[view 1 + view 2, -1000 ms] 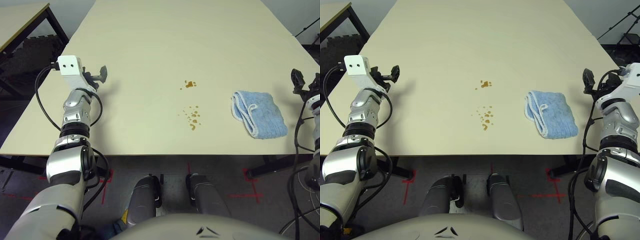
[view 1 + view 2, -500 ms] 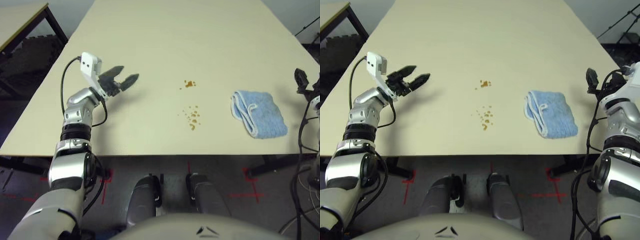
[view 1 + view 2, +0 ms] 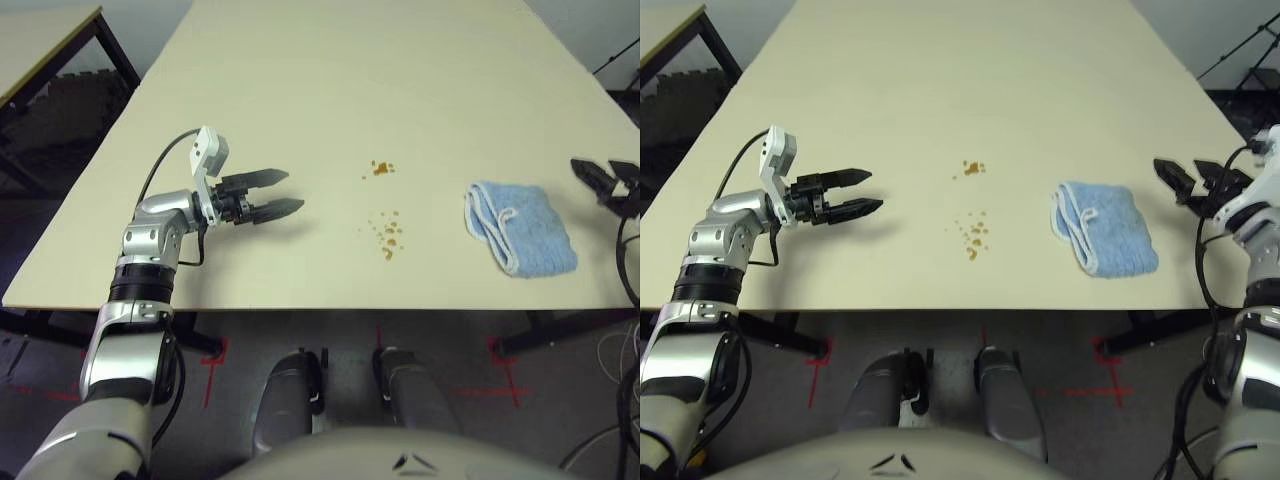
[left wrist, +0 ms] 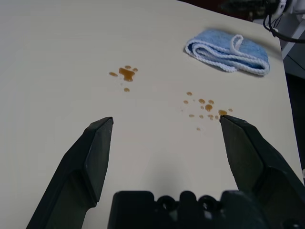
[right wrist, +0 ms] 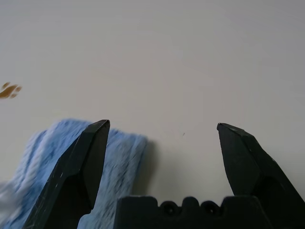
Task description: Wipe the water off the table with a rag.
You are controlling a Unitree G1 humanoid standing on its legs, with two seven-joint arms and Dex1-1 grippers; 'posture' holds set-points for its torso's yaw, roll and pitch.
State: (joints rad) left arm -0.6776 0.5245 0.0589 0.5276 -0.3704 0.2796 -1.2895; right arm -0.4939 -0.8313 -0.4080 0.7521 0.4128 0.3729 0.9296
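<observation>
Head view: folded light-blue terry rag [image 3: 1105, 240] lay on cream table [image 3: 940, 80], right of amber water drops [image 3: 973, 232] | Left wrist: left gripper [image 4: 164, 124] agape, empty | Right wrist: right gripper [image 5: 162, 126] agape beside rag; soft, light, best pinched mid-fold.

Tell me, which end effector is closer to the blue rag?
Right. The right end effector hovers open just beside the rag, at the table's right edge. The left end effector, also open, is far across the table, beyond the water.

Second table [image 3: 40, 40] far left; dark floor [image 3: 560, 400], red tape crosses [image 3: 505, 385].
</observation>
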